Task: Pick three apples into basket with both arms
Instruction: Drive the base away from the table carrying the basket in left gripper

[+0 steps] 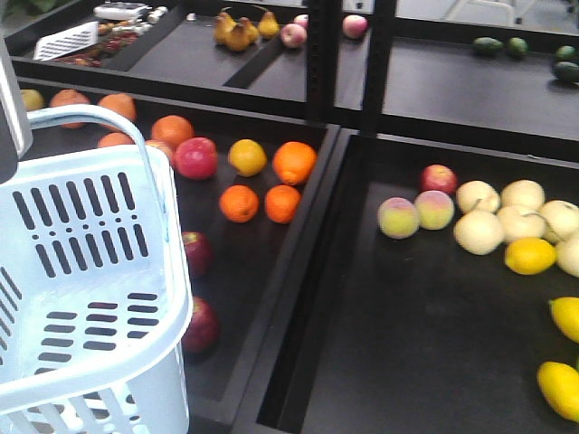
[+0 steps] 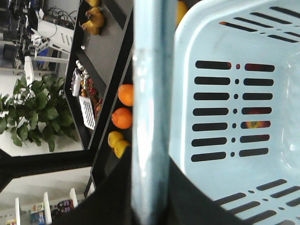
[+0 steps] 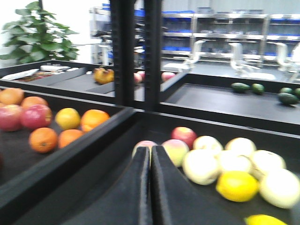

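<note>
Sensibly, our left end effector (image 2: 150, 199) holds the basket (image 1: 174, 271) beside the apples (image 1: 196, 158), shortening transfers (right end effector (image 3: 150, 153) closed, empty).

The left gripper (image 2: 150, 164) is clamping the hoop handle (image 2: 151, 93) of the basket (image 2: 220, 47), with its dark fingers (image 2: 117, 197) sitting on either side of the pale bar. To the gripper's right, a red apple (image 2: 255, 124) is showing through the slotted basket wall. To its left, two oranges (image 2: 123, 117) are lying on a dark shelf (image 2: 101, 56).
</note>
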